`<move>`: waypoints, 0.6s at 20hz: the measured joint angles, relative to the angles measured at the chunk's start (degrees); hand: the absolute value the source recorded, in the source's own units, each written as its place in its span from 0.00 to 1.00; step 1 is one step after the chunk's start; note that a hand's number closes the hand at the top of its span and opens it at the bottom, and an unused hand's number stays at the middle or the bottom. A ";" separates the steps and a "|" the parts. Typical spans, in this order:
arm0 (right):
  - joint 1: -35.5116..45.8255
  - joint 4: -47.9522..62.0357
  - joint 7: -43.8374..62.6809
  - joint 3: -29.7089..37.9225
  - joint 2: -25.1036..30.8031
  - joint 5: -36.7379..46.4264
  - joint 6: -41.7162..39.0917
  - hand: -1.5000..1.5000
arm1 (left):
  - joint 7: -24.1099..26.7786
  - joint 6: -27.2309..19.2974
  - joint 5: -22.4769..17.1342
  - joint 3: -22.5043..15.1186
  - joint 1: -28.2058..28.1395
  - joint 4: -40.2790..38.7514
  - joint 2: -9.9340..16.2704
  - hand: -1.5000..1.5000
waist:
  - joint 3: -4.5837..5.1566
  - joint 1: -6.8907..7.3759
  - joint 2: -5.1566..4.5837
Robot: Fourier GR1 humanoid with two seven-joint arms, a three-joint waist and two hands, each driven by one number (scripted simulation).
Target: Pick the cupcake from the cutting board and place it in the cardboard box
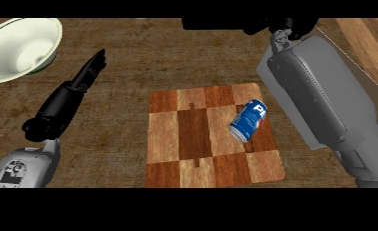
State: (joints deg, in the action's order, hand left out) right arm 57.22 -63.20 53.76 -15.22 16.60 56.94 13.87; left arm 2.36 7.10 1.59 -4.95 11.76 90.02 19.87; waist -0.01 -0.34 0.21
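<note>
A checkered wooden cutting board (184, 147) lies in the middle of the counter. A blue can (248, 120) lies on its side on the board's right part. No cupcake shows anywhere in the head view. My right forearm stretches up the right side, and my right hand (291, 25) is at the picture's top edge, mostly cut off, so what it holds is hidden. A tan panel (362, 40) at the top right corner could be part of the cardboard box. My left hand (87, 72) rests closed to the left of the board, fingers straight and pointing away.
A large white bowl (26, 45) stands at the top left corner, just beyond my left hand. The dark wooden counter (162, 55) stretches between the bowl and my right hand.
</note>
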 measured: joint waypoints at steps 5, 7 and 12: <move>-3.57 0.41 -3.49 3.34 5.42 -2.56 -5.61 1.00 | 0.65 -0.09 0.99 0.25 -0.18 -0.23 -0.49 0.50 | 0.01 0.05 -0.09; -5.36 1.20 -5.09 4.86 6.59 -5.24 -8.76 1.00 | 1.29 -0.06 1.17 0.40 -0.35 -0.73 -0.69 0.50 | 0.01 -0.03 -0.14; -9.55 1.80 -8.69 8.60 9.69 -12.09 -17.96 1.00 | 1.54 0.52 1.10 1.30 -0.18 -0.78 -0.42 0.50 | 0.01 -0.10 -0.12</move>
State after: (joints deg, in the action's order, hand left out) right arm 47.68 -61.41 45.07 -6.62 26.29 44.84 -4.09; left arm 3.90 7.61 2.68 -3.66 11.59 89.24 19.45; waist 0.00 -0.44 0.09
